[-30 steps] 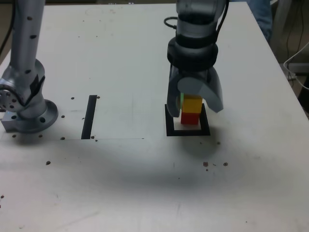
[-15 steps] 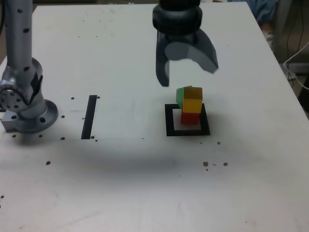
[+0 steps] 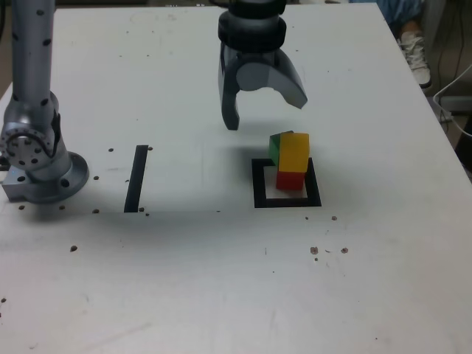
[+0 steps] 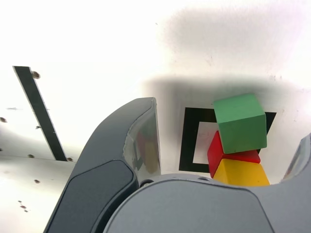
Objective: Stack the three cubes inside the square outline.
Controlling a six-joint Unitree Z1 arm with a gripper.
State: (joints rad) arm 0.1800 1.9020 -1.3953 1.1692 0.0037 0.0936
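Fingers [image 3: 267, 118] spread, holding nothing, left of cubes; yellow cube [image 3: 294, 153] sits up on red cube [image 3: 290, 181], inside outline [image 3: 259, 200], green cube on table behind them.

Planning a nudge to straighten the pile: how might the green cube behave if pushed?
The green cube looks rigid, with crisp edges, so it probably won't squash. Its flat faces suggest sliding rather than rolling. Sitting askew on the table, behind the red one, it might tip.

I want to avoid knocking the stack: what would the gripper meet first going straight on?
Probably the green cube, which shows between the open jaws of the gripper; depth is unclear, so it might just miss.
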